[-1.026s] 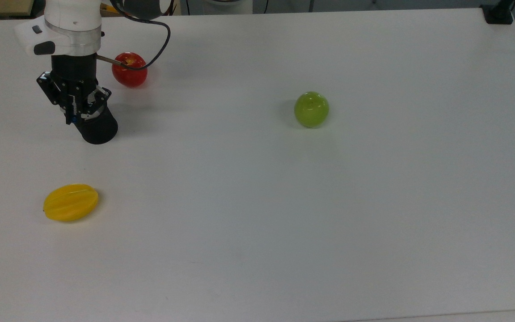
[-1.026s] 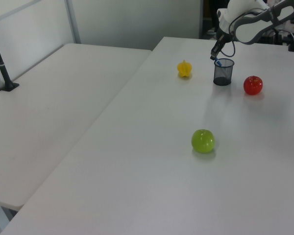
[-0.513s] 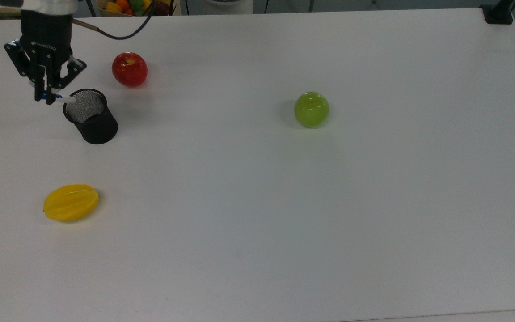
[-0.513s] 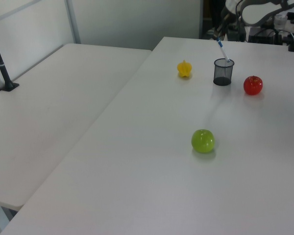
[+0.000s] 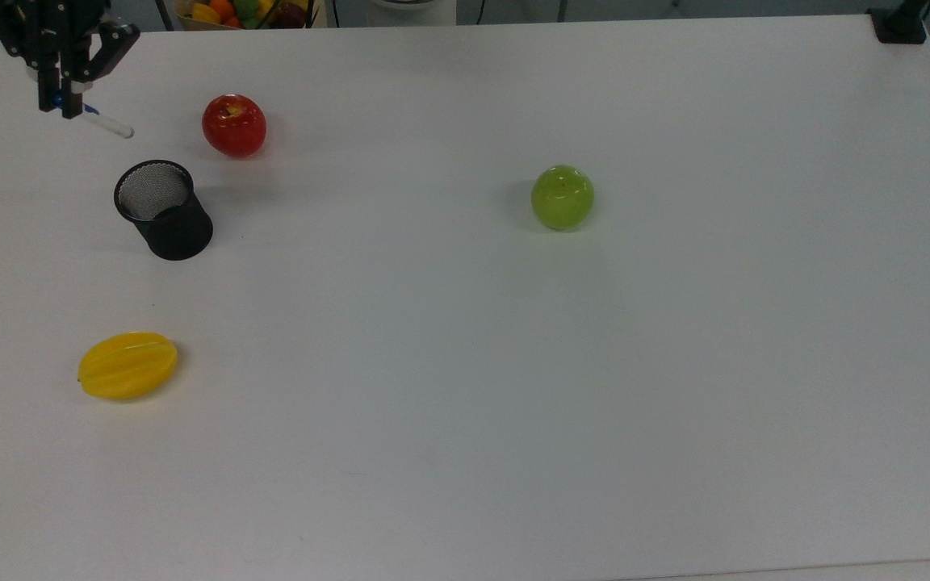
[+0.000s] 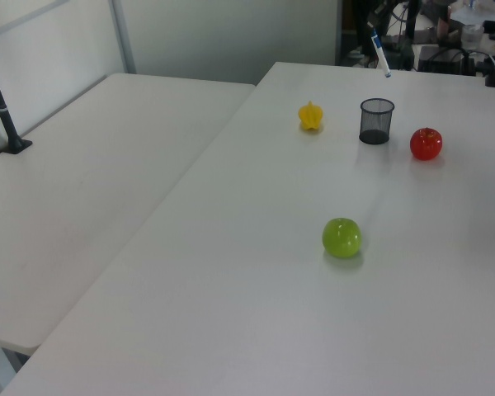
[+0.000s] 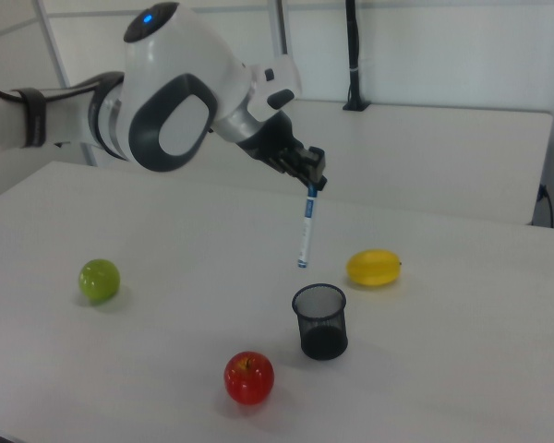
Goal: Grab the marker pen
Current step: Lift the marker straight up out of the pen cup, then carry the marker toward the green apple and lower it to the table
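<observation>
**Marker lifted above counter corner**

Hand (image 7: pixel 313 182) was clamped on the blue-capped end of the slim white-barrelled marker pen (image 7: pixel 305 231), which hung in the air off to one side of the black mesh cup (image 7: pixel 319 320). On the white counter (image 5: pixel 513 363): red apple (image 5: pixel 233 125), green apple (image 5: pixel 563 197), yellow ridged fruit (image 5: pixel 127 365).

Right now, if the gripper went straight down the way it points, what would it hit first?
Probably bare table beside the mesh cup; the held marker pen would touch before the gripper, though depth is unclear.
</observation>
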